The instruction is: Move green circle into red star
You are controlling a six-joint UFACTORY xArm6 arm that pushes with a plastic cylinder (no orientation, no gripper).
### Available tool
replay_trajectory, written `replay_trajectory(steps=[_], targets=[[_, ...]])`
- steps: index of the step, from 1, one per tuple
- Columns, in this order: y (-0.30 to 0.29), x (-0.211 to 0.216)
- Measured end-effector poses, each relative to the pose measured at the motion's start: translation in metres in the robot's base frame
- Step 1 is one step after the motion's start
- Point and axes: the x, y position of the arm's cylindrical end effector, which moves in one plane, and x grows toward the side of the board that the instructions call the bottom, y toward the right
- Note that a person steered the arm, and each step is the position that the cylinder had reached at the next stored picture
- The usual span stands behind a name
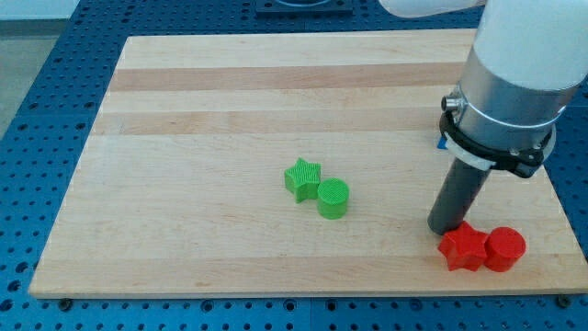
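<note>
In the camera view, the only one I have, my tip (447,228) sits low on the view's right side of the board, its end just above and touching or nearly touching the red star (462,247). I carry no jaws, so there is nothing to release or clench and nothing is held; the rod can only shove.

The green circle (333,198) lies well to the view's left of my tip and a little toward the view's top, out near the middle of the board. A green star (302,177) rests against it, on the side away from my tip. Just past the red star, toward the view's right and bottom from my tip, a red circle (505,248) touches it. A sliver of something blue (442,142) peeks out behind the arm's collar; I cannot tell what it is.

I judge the green circle a light, rigid little puck that will slide easily and, being round, will roll off the rod if pushed off-centre. I would press its far flank, where the green star crowds in, so that contact needs care.

The wooden board (230,101) looks smooth and flat, with clear room between the two clusters. The red pair sits close to the board's lower right edge, so a hard arrival could nudge them off.
</note>
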Motion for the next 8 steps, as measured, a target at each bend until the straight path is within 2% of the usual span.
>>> replay_trajectory(steps=[2, 6, 8], targets=[[-0.005, -0.006], [-0.108, -0.119], [-0.159, -0.128]])
